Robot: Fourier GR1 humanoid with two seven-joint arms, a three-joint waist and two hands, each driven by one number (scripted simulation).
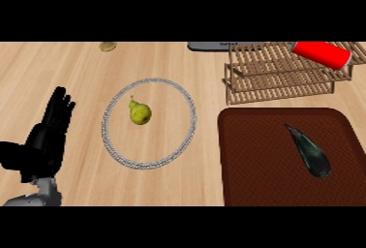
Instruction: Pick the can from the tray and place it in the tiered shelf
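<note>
1. Head view: the red can (322, 54) lies on its side on the top tier of the slatted wooden shelf (282, 80), at about 2 o'clock from the middle of the counter (79, 72).
2. Can's long axis runs from 10 o'clock to 4 o'clock; the grey end cap faces the 4 o'clock way, near the shelf's right edge. Nothing touches the can but the slats under it.
3. The dark brown tray (257, 160) sits at 4 o'clock, just below the shelf. On it only a dark, slim, pointed object (310, 151), lying with its tip toward 11 o'clock; I cannot tell what it is.
4. Middle of the counter: a ring-rimmed plate (114, 145) with a yellow-green pear (140, 114) on it, stem toward 11 o'clock. Plate stands between my left hand and the tray.
5. My left hand (44, 140) shows at 8 o'clock, fingers straight, close together, pointing toward 12 o'clock, holding nothing; it is well apart from the can.
6. My right hand is nowhere in this view.
7. Far edge: a small tan object (108, 46) at 11 o'clock, and a dark grey flat thing (211, 45) at 12 o'clock, just behind the shelf's left corner.
</note>
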